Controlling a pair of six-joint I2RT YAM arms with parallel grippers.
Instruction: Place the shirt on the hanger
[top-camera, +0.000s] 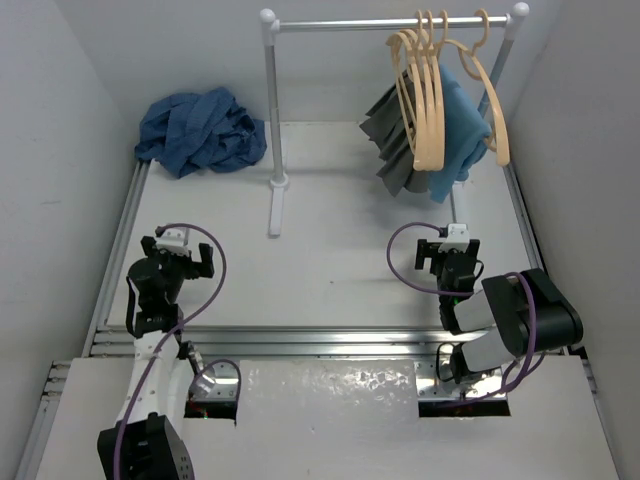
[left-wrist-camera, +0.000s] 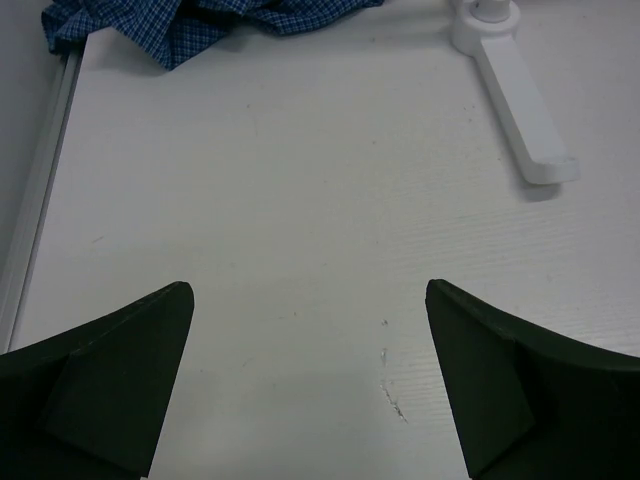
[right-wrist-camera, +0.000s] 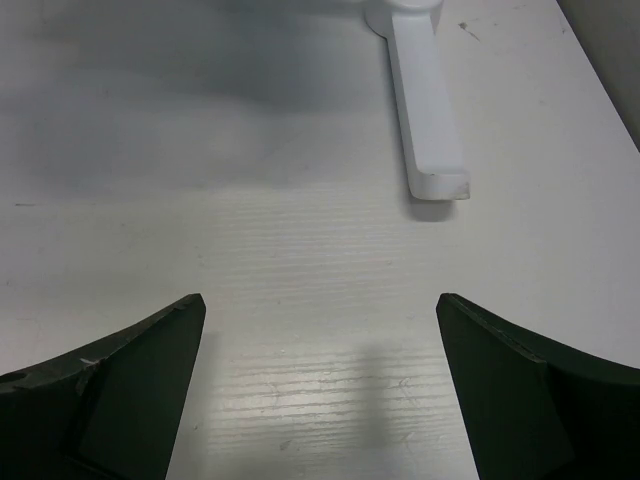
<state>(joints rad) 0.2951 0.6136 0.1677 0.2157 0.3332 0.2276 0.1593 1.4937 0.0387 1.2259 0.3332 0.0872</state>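
Plainly, the shirt (top-camera: 200, 130) lies heaped in the far left corner of the table (top-camera: 340, 210), straight ahead of the left gripper (top-camera: 180, 255), whose fingers stand spread and empty. The hanger (top-camera: 430, 95) hangs from the rail (top-camera: 350, 23) beyond the right gripper (top-camera: 447, 250), likewise spread, holding nothing.

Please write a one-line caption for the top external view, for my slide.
Left gripper and right gripper open; shirt crumpled at far left, hangers on the rail far right.
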